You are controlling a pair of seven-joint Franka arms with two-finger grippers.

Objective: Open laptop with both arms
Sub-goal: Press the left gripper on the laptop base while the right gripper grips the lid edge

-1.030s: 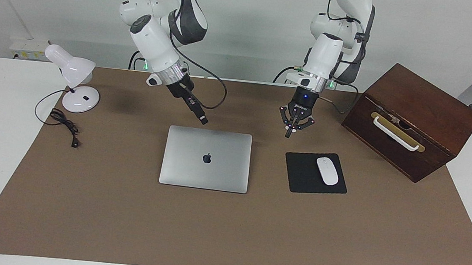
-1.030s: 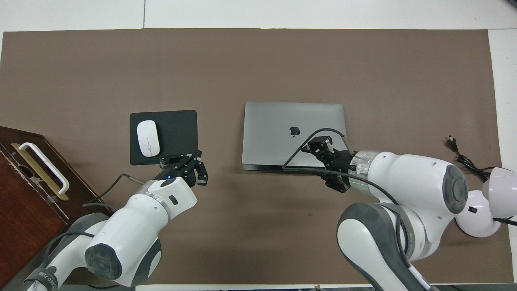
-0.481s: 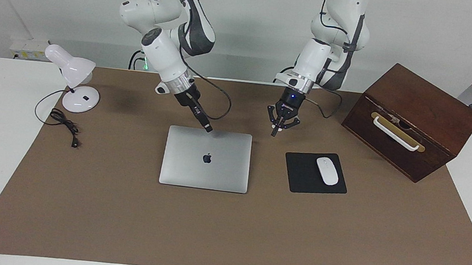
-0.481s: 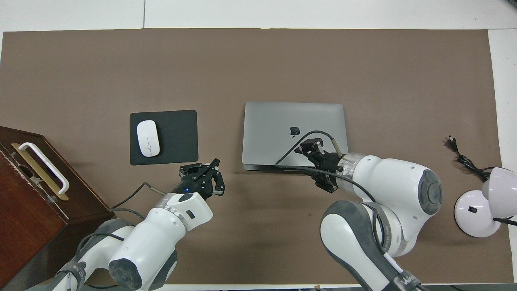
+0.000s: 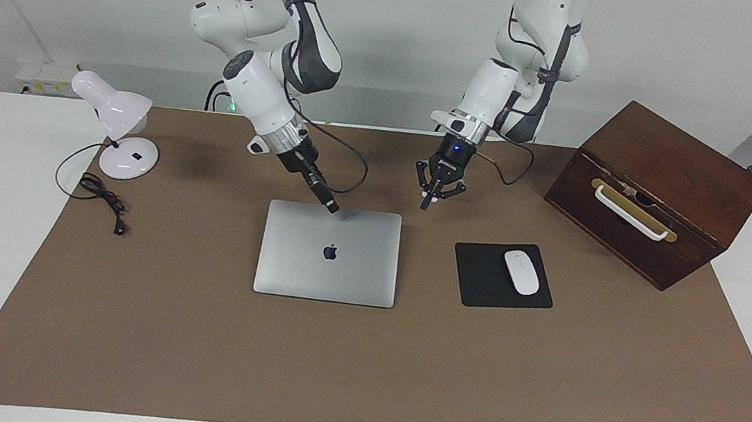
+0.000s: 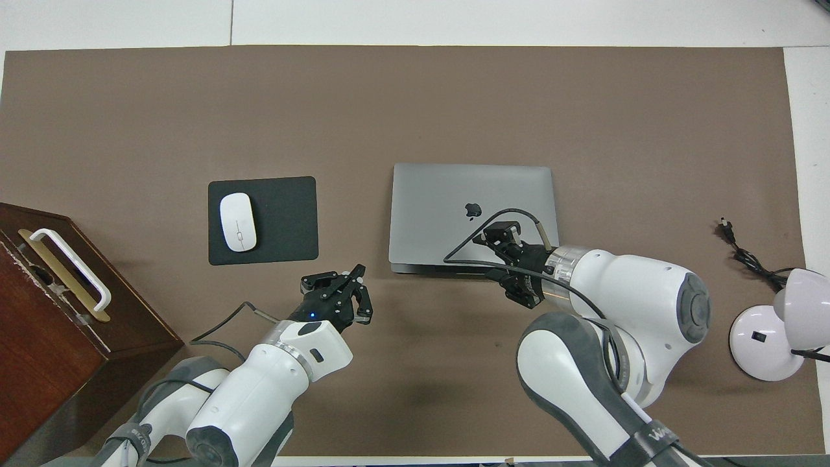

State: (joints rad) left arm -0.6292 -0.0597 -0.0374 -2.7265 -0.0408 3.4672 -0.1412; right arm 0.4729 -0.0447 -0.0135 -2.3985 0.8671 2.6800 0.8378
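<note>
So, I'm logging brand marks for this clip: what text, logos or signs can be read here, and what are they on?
Apple logo, a sign with no words: on the closed laptop lid.
White lettering on the right arm's dark link: too blurred to read.
White lettering on the left arm's dark link: too blurred to read.

Closed thin silver-grey laptop [image 6: 472,217] with dark logo, centre frame, on brown table mat [image 6: 415,104]. Right gripper [image 6: 509,231], black, overlaps its lower edge. Left gripper [image 6: 350,279], black, fingertips together, lower centre-left over mat. White mouse [image 6: 238,222] on black mouse pad [image 6: 285,220], left of centre.
</note>
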